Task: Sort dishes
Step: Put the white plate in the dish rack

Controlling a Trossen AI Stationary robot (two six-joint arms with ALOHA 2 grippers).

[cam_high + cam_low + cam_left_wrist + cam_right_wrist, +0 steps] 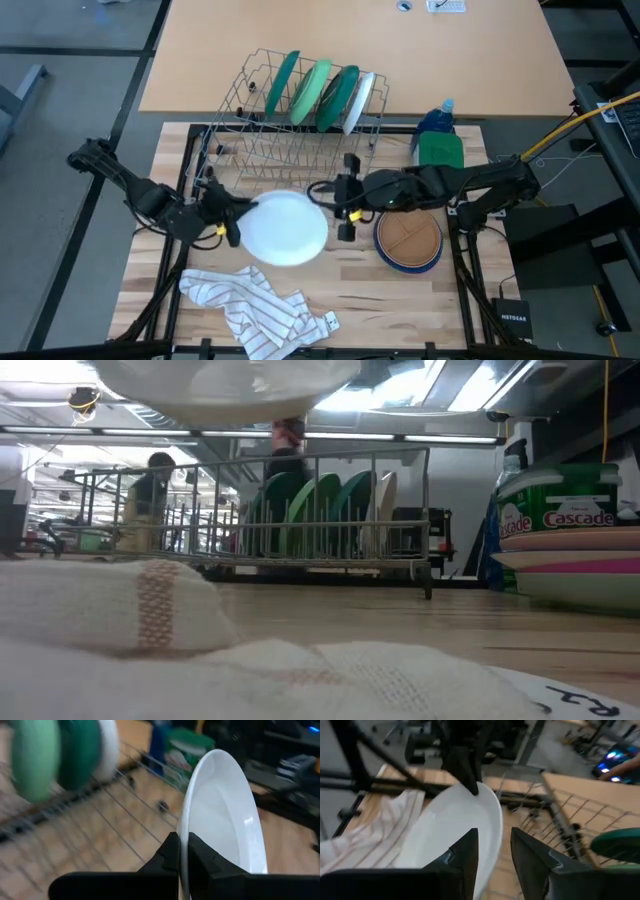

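Note:
A white plate (286, 228) is lifted clear above the table's middle; the low view shows its underside (225, 385) at the top. My left gripper (236, 216) is shut on the plate's left rim. My right gripper (335, 205) is open close by the plate's right rim (496, 827); whether it touches the rim, I cannot tell. Dark green, light green and white plates (320, 92) stand on edge in the wire rack (250, 140). A tan-brown plate (408, 238) lies on a blue dish (392, 262) at the right. My left gripper pinches the white plate's rim (186, 827) between its two fingers (167, 857), one on each face. The fingers come about level from the table's left side. The plate reaches out past them toward the right, roughly flat and clear of the table.
A white striped cloth (260, 305) lies crumpled at the near edge. A green-lidded container (440, 150) and a blue bottle (437, 118) stand right of the rack. The rack's left half holds no plates. People show in the room beyond the table (150, 490).

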